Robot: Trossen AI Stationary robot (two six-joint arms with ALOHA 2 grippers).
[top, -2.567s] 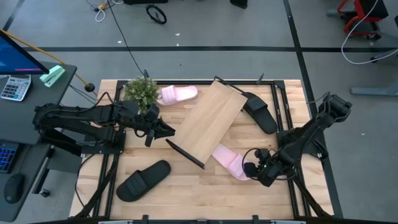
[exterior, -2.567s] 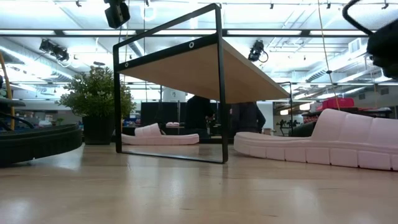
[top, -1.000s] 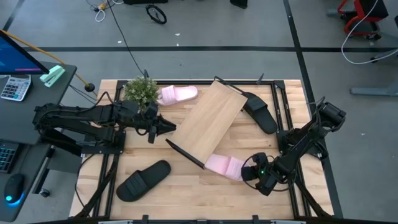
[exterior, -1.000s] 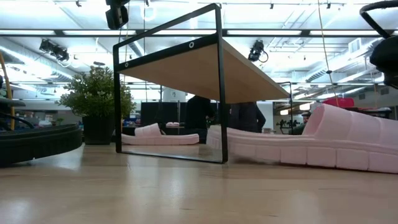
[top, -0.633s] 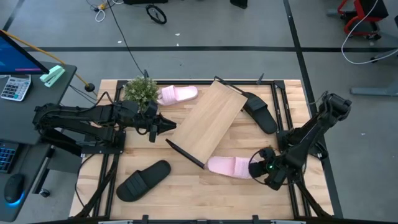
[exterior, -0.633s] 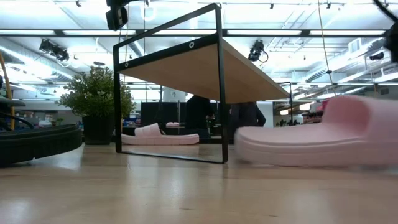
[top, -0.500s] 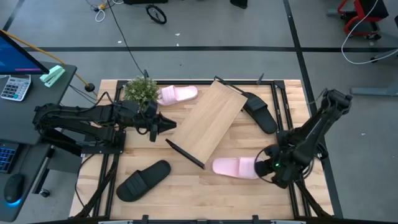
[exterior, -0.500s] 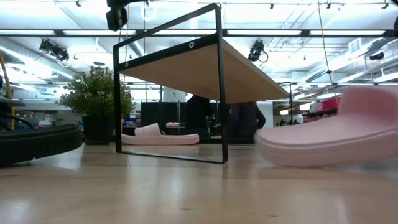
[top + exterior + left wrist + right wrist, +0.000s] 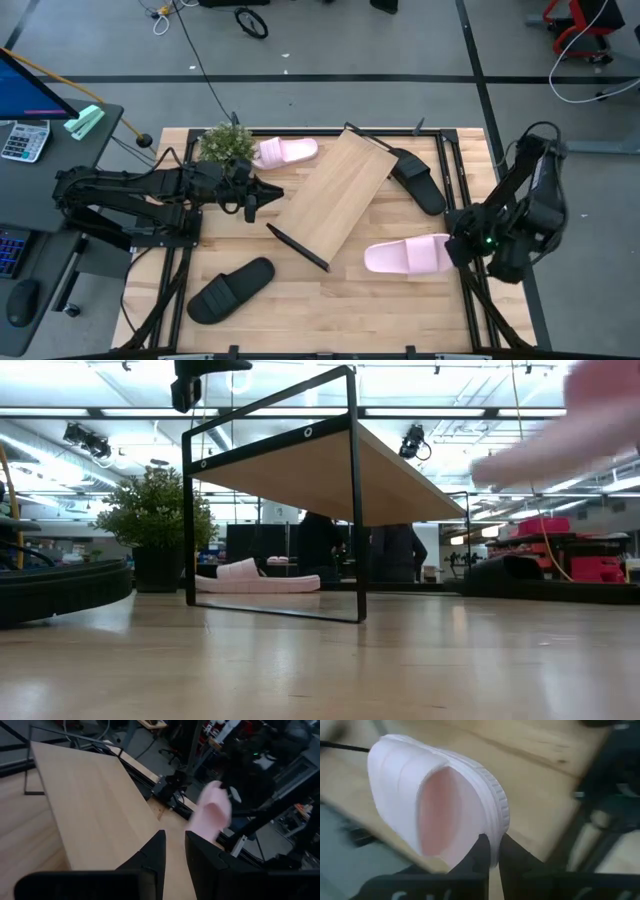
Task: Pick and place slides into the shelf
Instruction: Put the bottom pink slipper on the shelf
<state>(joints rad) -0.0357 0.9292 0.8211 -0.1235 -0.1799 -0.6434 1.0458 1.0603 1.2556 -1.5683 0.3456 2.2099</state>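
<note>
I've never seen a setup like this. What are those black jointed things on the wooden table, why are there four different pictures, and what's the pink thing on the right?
They are two robot arms. One picture looks straight down, one looks level across the tabletop, and one comes from a camera on each wrist.

The right hand is shut on the toe end of a pale pink slide, lifted off the table.

The left hand hangs empty beside the shelf, a light-wood board on black end frames.

A second pink slide lies by a small potted plant. One black slide lies at the front left, another behind the shelf.
</note>
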